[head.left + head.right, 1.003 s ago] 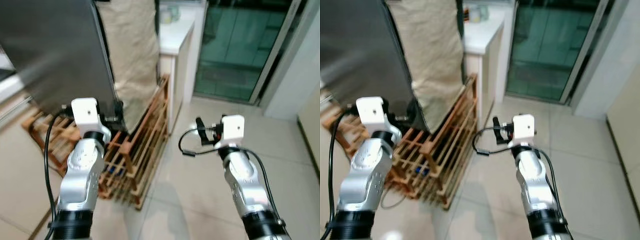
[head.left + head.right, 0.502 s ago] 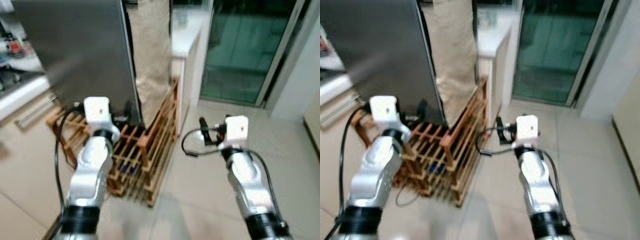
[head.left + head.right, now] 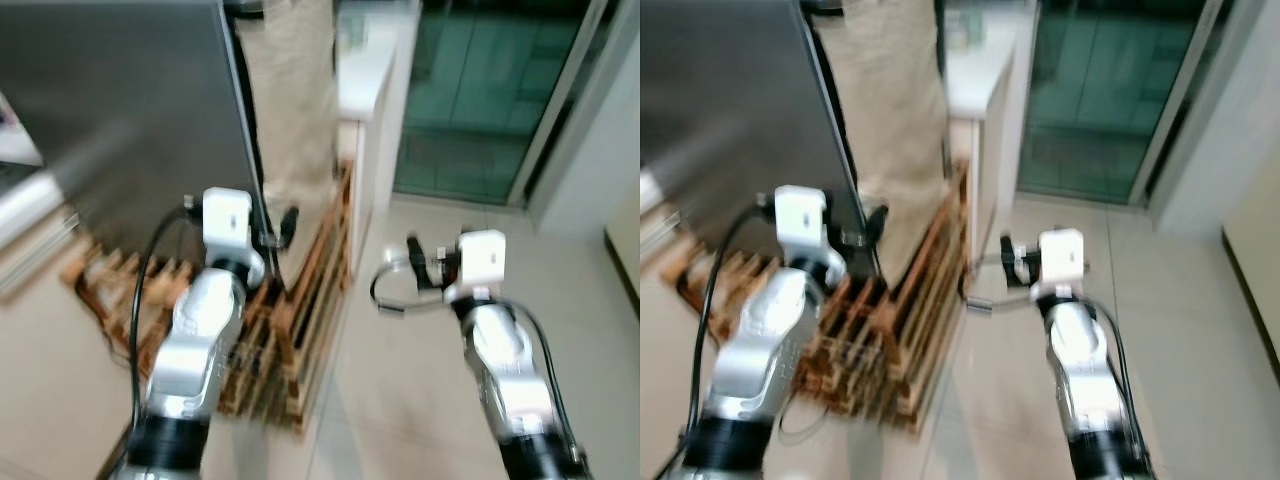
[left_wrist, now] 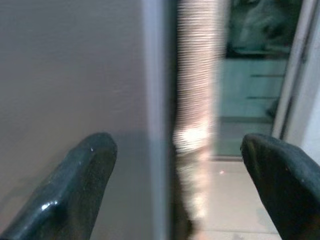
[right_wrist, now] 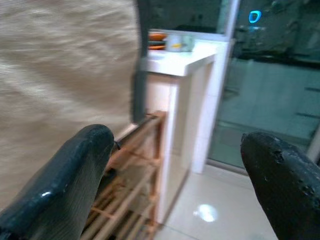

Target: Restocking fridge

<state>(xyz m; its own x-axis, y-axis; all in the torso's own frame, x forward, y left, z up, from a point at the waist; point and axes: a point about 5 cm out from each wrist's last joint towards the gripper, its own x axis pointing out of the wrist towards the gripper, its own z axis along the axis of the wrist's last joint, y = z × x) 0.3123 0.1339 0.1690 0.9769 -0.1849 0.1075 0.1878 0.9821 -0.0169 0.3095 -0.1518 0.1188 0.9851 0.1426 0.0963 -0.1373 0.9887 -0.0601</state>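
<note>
The grey fridge stands at the upper left, its door shut and its side edge facing me. My left gripper is raised close to that edge, open, with nothing between its fingers. My right gripper is held out over the tiled floor to the right, also open and empty, and it points toward the wooden rack and the white counter. The head views are blurred.
A low wooden slatted rack lies on the floor under and beside the fridge. A beige cloth hangs behind it. A white counter with dishes stands further back, beside a glass sliding door. Pale tiled floor spreads to the right.
The whole picture has shifted, so the camera has moved. My left gripper now stands higher and closer to the fridge's edge. The right arm keeps its pose.
</note>
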